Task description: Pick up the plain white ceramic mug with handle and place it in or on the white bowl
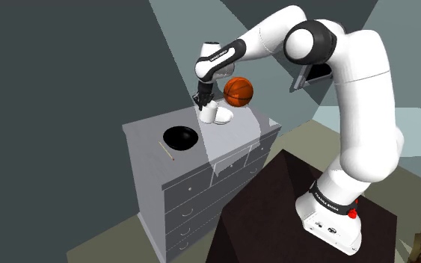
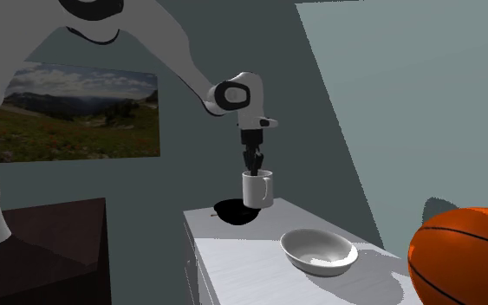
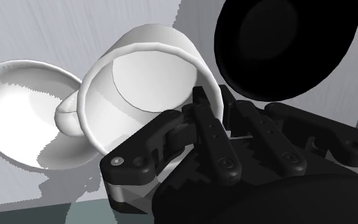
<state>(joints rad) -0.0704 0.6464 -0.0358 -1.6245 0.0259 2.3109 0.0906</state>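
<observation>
Fig.: mug grasp, three views. I read the gripper [image 2: 253, 167] as clamped on the white mug [image 2: 257, 190], gripping its wall near the rim.

(a) Wrist view: gives the grasp detail. One black finger [image 3: 207, 124] sits inside the mug's mouth and the other outside, w/ the wall pinched between them. The mug's handle points toward the white bowl [image 3: 25, 114], and a black bowl [image 3: 285, 44] lies on the opposite side.

(b) Second ext. view: the mug hangs upright under the hand, handle to this view's right. It is above the far end of the grey dresser [image 1: 201, 187], w/ the white bowl nearer the camera. A basketball [image 2: 463, 256] is cut off at the frame's right edge. A landscape picture [image 2: 77, 113] hangs on the wall.

(c) Shoulder view: adds a thin stick [image 1: 167, 151] beside the black bowl and the dark stand [image 1: 276, 217].

Hard to read: in (c) mug and white bowl merge into one white patch. I can't tell whether the mug's base clears the dresser top.
</observation>
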